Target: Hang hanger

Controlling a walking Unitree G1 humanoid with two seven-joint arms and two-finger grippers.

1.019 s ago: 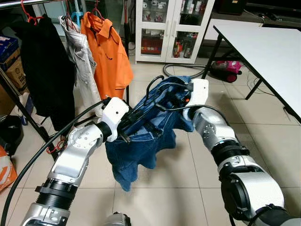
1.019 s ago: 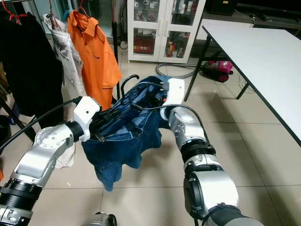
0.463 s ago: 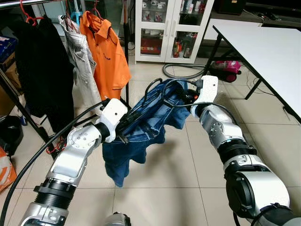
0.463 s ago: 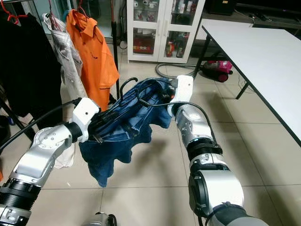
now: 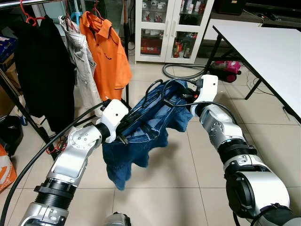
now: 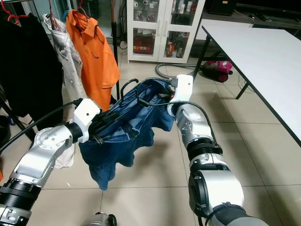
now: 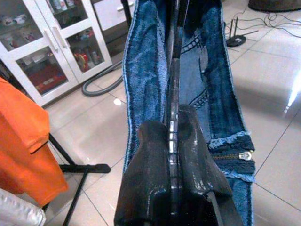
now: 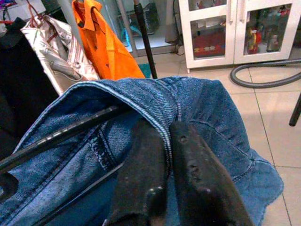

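A blue denim garment (image 5: 141, 136) hangs on a black hanger stretched between my two arms at chest height. The hanger's hook (image 5: 151, 87) curves up above the cloth. My left gripper (image 7: 173, 120) is shut on the hanger's black bar (image 7: 175, 66), at the garment's left end (image 5: 123, 135). My right gripper (image 8: 167, 129) is shut on the denim waistband (image 8: 141, 96), at the right end (image 5: 187, 96). The clothes rack's rail (image 5: 19, 4) runs across the upper left with a black garment (image 5: 44, 70), a pale one (image 5: 82, 61) and an orange polo shirt (image 5: 110, 56) hanging from it.
The rack's dark upright pole (image 5: 126, 42) stands just behind the orange shirt. A white table (image 5: 268, 42) fills the right side, with a pink vacuum (image 5: 226, 67) and hose beneath it. A glass cabinet (image 5: 171, 28) stands at the back. Tiled floor lies below.
My right gripper rose and shifted right, pulling the denim out flatter along the hanger. The left gripper kept its hold in about the same place.
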